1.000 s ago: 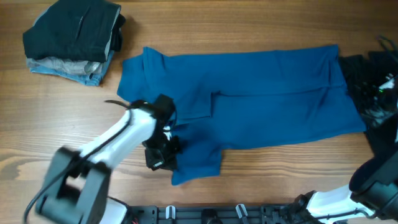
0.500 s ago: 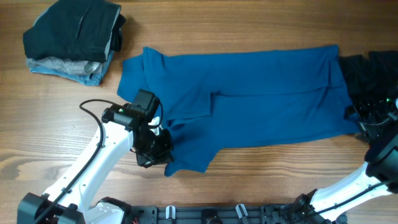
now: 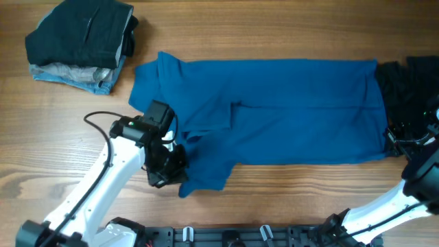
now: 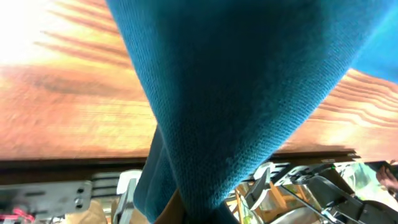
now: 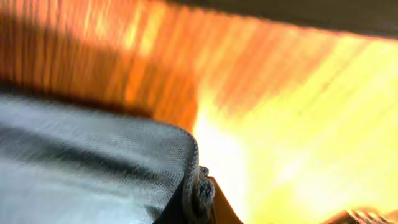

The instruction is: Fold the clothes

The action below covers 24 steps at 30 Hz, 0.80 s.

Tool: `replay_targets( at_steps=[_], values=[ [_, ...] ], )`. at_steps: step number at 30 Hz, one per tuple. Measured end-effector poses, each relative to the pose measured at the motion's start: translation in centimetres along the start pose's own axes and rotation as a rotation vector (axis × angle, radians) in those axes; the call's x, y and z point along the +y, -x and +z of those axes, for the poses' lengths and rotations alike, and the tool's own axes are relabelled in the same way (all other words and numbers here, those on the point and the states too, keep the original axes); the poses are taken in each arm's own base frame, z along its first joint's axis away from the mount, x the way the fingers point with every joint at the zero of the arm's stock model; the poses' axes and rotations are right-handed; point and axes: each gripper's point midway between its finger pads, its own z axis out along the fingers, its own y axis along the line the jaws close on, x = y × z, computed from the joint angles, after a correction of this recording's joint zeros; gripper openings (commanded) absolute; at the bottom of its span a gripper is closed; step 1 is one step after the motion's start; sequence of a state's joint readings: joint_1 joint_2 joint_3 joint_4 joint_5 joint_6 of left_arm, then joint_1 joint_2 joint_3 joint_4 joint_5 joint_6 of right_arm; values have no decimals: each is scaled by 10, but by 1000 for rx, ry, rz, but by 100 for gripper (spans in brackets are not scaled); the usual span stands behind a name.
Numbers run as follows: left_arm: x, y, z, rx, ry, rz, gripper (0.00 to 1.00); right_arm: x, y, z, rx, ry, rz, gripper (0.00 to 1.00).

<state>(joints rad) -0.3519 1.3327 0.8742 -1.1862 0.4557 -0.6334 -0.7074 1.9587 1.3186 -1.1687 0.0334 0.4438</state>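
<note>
Overhead, left pincer (image 3: 178, 178) pinches polo shirt (image 3: 295, 110); right pincer (image 3: 394, 136) seemingly too.

polo shirt (image 3: 288, 110) matt blue knit cloth; table (image 3: 274, 34) grained wood

Polo shirt (image 3: 295, 110) plain royal blue; folded stack (image 3: 79, 44) black over pale grey-blue; table (image 3: 260, 27) brown wood grain.
</note>
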Motion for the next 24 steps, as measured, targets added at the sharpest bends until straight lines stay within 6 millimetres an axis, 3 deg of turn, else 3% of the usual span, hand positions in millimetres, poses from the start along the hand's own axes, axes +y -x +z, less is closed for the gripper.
replay_targets(
  at_steps=[4, 6, 8, 11, 24],
  values=[
    [13, -6, -15, -32, -3, -56, 4, -9, -1, -38, -115, 11, -5, 4],
    [14, 0, -25, -87, -37, -70, 4, -11, 4, -64, -225, 44, -5, 4],
    [7, 12, -29, -142, -73, -52, 4, -5, 9, -75, -276, 90, -20, 5],
    [-12, 36, -36, -242, -147, 3, 4, 8, 11, -79, -288, 150, -59, 9],
    [-59, 102, -77, -587, -290, 138, 4, 28, 27, -82, -330, 251, -32, 12]
  ],
)
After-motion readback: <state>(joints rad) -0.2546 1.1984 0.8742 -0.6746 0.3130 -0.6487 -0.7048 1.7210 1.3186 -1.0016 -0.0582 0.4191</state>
